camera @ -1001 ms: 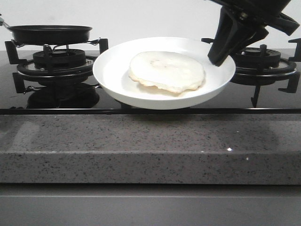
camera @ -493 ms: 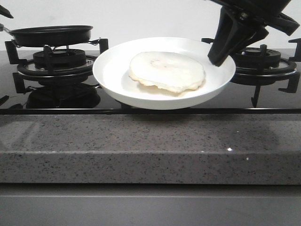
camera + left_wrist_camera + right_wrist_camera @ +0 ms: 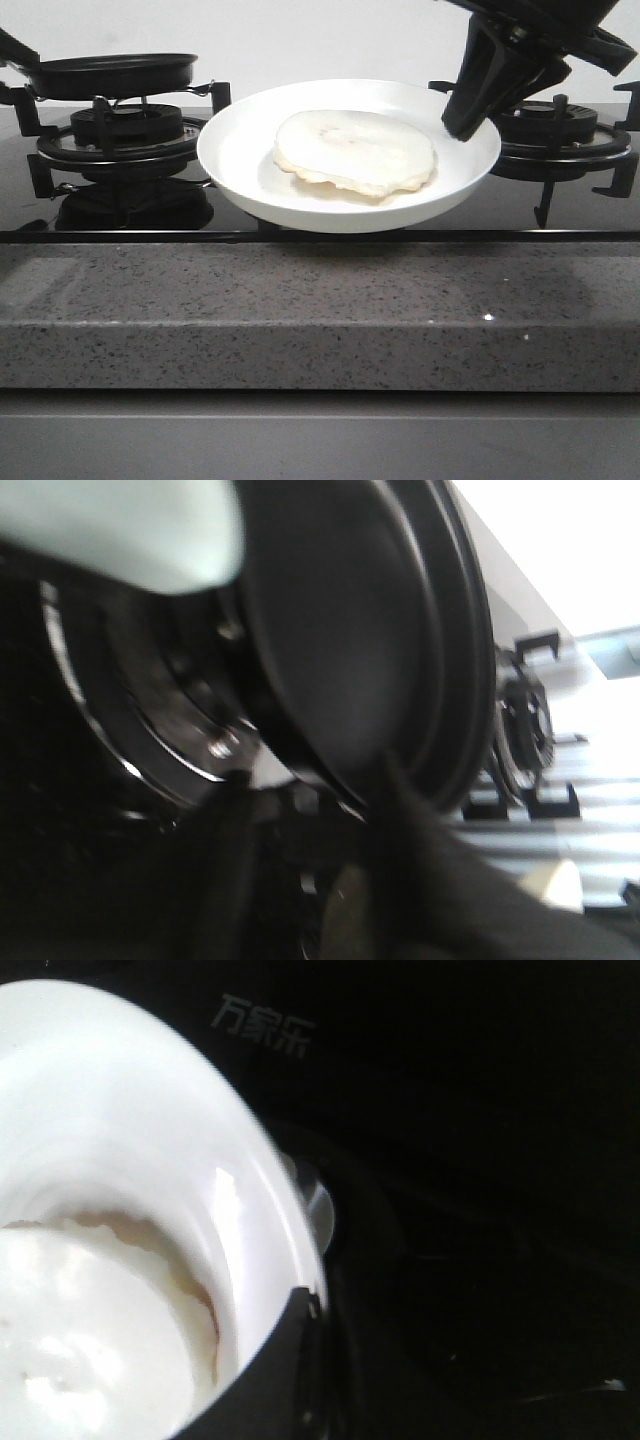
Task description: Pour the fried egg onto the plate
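The white plate (image 3: 240, 150) is held up, tilted toward the camera, over the middle of the hob, and the pale fried egg (image 3: 355, 150) lies flat on it. My right gripper (image 3: 462, 128) is shut on the plate's right rim. In the right wrist view one finger (image 3: 290, 1360) lies over the plate's rim (image 3: 250, 1210), next to the egg (image 3: 90, 1340). The black frying pan (image 3: 110, 72) rests empty on the left burner. My left gripper (image 3: 18, 50) is at the pan's handle end. The left wrist view is blurred; the pan (image 3: 350, 630) fills it, and the dark fingers (image 3: 230, 860) stand either side of the handle.
A black left burner grate (image 3: 120, 130) and a right burner grate (image 3: 560, 140) stand on the black glass hob. A speckled grey counter edge (image 3: 320, 310) runs along the front.
My left gripper has come further into view at the pan's handle, and the pan has tipped very slightly. The plate, the egg and my right gripper have not moved.
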`<move>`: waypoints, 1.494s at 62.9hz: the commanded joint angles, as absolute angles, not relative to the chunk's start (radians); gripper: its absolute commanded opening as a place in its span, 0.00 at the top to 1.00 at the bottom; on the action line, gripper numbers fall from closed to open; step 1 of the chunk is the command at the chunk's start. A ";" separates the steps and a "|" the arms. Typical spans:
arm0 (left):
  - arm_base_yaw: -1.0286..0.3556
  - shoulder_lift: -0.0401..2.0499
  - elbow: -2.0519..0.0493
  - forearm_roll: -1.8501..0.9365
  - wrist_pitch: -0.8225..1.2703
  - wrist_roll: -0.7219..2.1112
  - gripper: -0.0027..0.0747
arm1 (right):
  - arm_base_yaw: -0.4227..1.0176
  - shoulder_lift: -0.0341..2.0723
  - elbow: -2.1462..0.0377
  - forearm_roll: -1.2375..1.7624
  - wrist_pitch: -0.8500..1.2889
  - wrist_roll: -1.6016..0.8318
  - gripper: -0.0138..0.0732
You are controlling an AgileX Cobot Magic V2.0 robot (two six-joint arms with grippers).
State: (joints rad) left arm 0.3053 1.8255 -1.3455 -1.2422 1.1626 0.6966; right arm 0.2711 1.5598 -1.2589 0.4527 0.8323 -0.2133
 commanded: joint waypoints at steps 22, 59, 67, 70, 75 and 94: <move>0.306 1.703 -1.373 -1.287 1.256 0.709 0.99 | 0.271 1.514 -1.287 0.489 0.801 -0.218 0.91; 0.165 1.219 -1.160 -0.977 0.771 0.697 0.99 | 0.271 1.514 -1.287 0.489 0.801 -0.218 0.91; 0.080 1.068 -1.025 -0.910 0.585 0.697 0.99 | 0.271 1.514 -1.287 0.489 0.801 -0.218 0.91; 0.042 1.028 -0.991 -0.861 0.546 0.697 0.99 | 0.271 1.514 -1.287 0.489 0.801 -0.218 0.91; -0.032 0.956 -0.934 -0.786 0.489 0.697 0.99 | 0.271 1.514 -1.287 0.489 0.801 -0.218 0.91; -0.286 0.800 -0.701 -0.648 0.265 0.697 0.99 | 0.271 1.514 -1.287 0.489 0.801 -0.218 0.91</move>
